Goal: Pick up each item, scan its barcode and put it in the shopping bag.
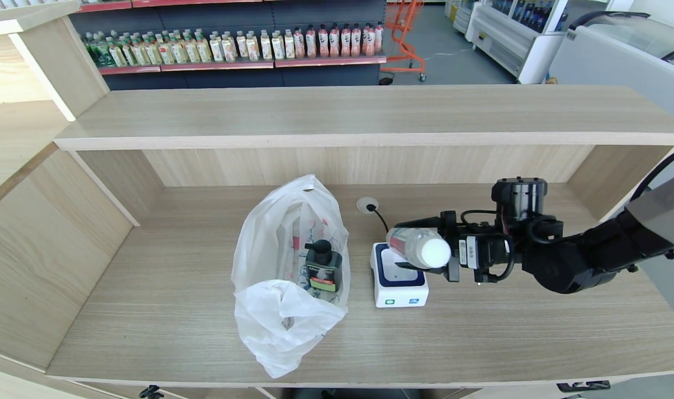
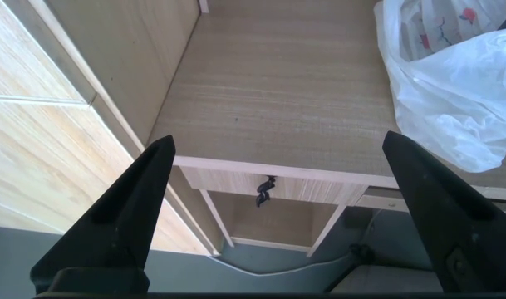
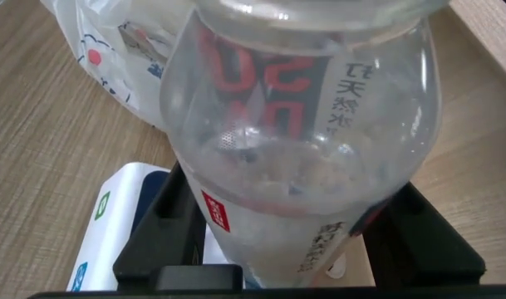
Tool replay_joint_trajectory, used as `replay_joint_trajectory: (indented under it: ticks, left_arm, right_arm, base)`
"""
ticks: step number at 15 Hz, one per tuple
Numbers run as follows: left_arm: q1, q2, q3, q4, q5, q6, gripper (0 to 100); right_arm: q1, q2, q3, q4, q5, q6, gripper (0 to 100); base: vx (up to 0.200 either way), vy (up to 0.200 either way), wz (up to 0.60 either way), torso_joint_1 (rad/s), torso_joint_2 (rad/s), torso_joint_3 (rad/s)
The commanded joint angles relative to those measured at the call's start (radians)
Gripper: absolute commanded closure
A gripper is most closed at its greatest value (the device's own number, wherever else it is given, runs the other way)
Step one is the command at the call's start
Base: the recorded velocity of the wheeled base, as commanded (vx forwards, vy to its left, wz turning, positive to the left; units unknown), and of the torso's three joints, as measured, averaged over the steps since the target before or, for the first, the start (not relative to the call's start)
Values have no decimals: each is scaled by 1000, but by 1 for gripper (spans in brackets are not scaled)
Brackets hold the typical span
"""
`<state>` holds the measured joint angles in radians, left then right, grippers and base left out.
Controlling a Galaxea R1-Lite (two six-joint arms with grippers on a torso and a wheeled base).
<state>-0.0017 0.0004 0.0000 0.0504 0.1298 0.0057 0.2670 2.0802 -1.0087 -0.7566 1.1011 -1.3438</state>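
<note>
The right gripper (image 1: pixel 411 246) is clamped on a clear plastic bottle (image 1: pixel 425 248) with a white cap, held on its side just above the white-and-blue barcode scanner (image 1: pixel 400 285). In the head view the bottle covers much of the scanner's top window, and it is hard to judge whether the two touch. In the right wrist view the bottle (image 3: pixel 302 141) sits between the dark gripper fingers (image 3: pixel 165 232), with a corner of the scanner (image 3: pixel 111 241) beneath it, cut off by the frame edge. No barcode can be made out on the label in either view.

The white shopping bag (image 1: pixel 289 288) lies open on the wooden counter (image 1: pixel 508 332), just beside the scanner on the robot's left of it. A dark pump bottle (image 1: pixel 323 266) stands inside, partly veiled by the plastic. Behind it is possibly a printed carton, too blurred to name.

The left wrist view adds the left gripper (image 2: pixel 277 145), its fingers spread wide with nothing between them, hanging off the front edge of the counter (image 2: pixel 277 75). The bag (image 2: pixel 460 91) is cut off at that frame's side.
</note>
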Motion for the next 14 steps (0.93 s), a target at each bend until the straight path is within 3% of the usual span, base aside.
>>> replay_joint_trajectory:
  ticks: [1, 3, 7, 10, 11, 14]
  left_arm:
    - [0, 1, 0, 0, 1, 0, 0]
    - [0, 1, 0, 0, 1, 0, 0]
    - [0, 0, 0, 0, 1, 0, 0]
    - [0, 1, 0, 0, 1, 0, 0]
    - [0, 1, 0, 0, 1, 0, 0]
    - [0, 1, 0, 0, 1, 0, 0]
  right_arm:
    - [-3, -19, 5, 0, 2, 5, 100]
    - [-20, -75, 25, 5, 8, 57, 100]
    - [-6, -290, 15, 0, 3, 453, 100]
    - [-9, -339, 16, -1, -79, 721, 100]
    - [-9, -315, 2, -4, -175, 887, 100]
    - [41, -207, -82, -4, -303, 1144, 100]
  base:
    - [0, 0, 0, 0, 0, 0]
    - [0, 0, 0, 0, 0, 0]
    - [0, 0, 0, 0, 0, 0]
    - [0, 0, 0, 0, 0, 0]
    - [0, 0, 0, 0, 0, 0]
    - [0, 0, 0, 0, 0, 0]
